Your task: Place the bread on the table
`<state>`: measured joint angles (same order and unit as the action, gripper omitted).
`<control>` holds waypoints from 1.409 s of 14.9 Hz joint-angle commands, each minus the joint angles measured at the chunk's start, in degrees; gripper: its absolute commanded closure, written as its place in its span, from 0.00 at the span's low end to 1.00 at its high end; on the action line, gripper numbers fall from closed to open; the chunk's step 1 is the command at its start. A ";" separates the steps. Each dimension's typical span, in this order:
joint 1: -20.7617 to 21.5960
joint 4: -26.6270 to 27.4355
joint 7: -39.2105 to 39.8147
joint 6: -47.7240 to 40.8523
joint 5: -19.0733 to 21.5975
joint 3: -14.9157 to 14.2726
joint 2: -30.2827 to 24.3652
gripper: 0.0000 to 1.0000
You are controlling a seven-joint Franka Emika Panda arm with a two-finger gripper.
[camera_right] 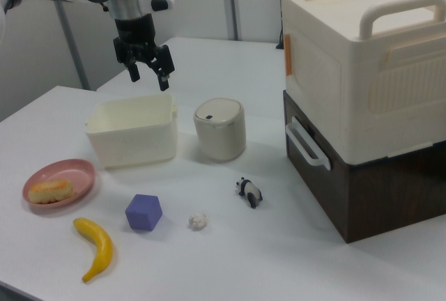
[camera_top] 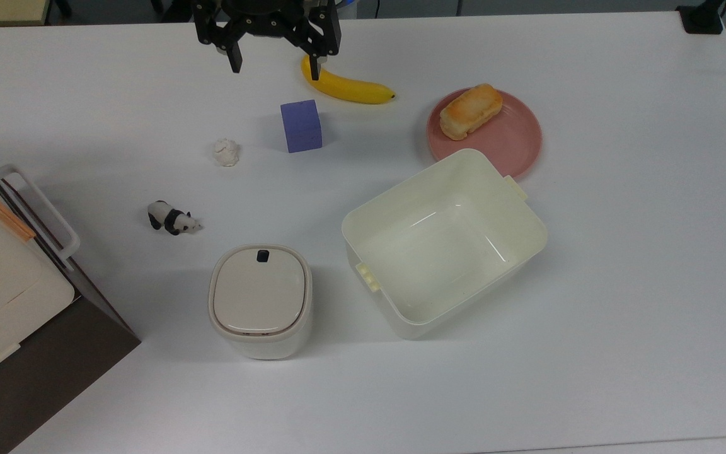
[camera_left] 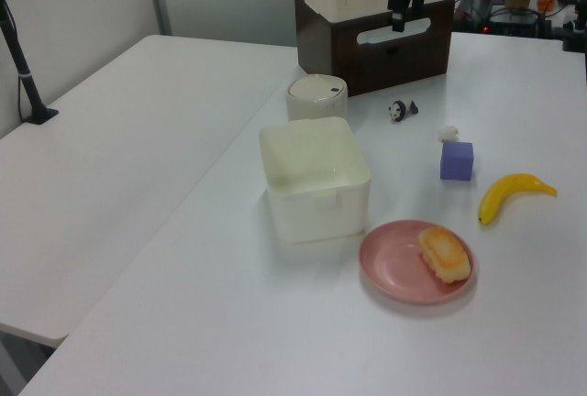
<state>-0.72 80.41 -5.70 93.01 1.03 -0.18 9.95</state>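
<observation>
While my gripper (camera_top: 275,65) hangs empty, jaws apart, top centre, the bread (camera_top: 471,111) lies right, angled diagonally on the plate (camera_top: 514,142).

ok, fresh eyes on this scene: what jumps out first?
Probably the bread, golden on the pink plate at the top view's right, just behind the open cream bin. Next the colour: a yellow banana and purple cube near the table's far edge. The black gripper hangs open above the banana's end, holding nothing.
</observation>
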 commanded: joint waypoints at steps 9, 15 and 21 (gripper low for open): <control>0.28 2.03 2.17 2.27 -3.22 0.00 -0.72 0.00; 0.27 1.77 3.24 2.09 -2.61 0.09 -0.63 0.00; 0.80 2.03 2.88 2.27 -2.52 0.53 -0.63 0.00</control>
<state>-0.37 80.54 -3.66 93.51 -1.43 0.26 10.32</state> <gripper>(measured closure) 0.000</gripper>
